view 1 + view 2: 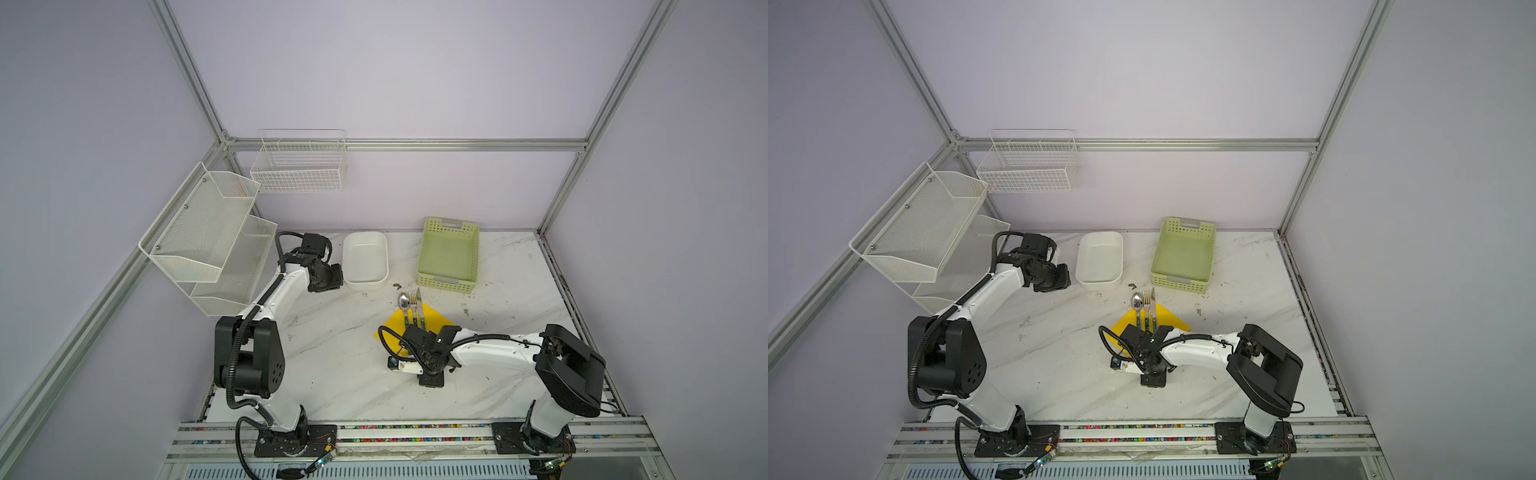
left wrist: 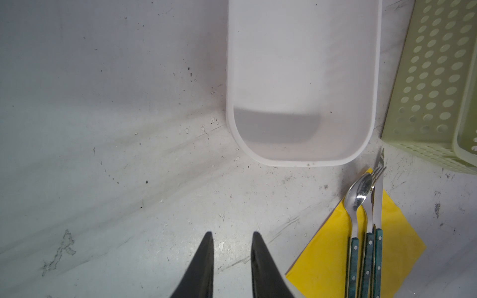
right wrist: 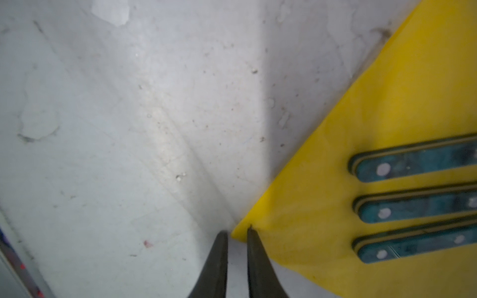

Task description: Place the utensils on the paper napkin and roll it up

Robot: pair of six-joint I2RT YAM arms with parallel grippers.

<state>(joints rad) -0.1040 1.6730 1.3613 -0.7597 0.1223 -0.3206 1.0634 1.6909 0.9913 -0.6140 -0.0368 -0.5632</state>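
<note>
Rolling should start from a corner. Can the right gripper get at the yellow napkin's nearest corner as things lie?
Probably yes. The right gripper sits at a corner of the yellow napkin, jaws slightly apart; the utensil handles lie farther in, so nothing blocks it. Flat paper may resist pinching.

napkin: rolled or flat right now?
Flat. The paper napkin lies spread out, unrolled, with the utensils side by side on top; no fold is visible.

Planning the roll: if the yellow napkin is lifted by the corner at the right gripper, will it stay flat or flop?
Probably flop: the napkin looks thin and lies flat against the table. It seems light, so the three utensils resting on it would likely pin the rest. The corner at the right gripper could tear if yanked.
</note>
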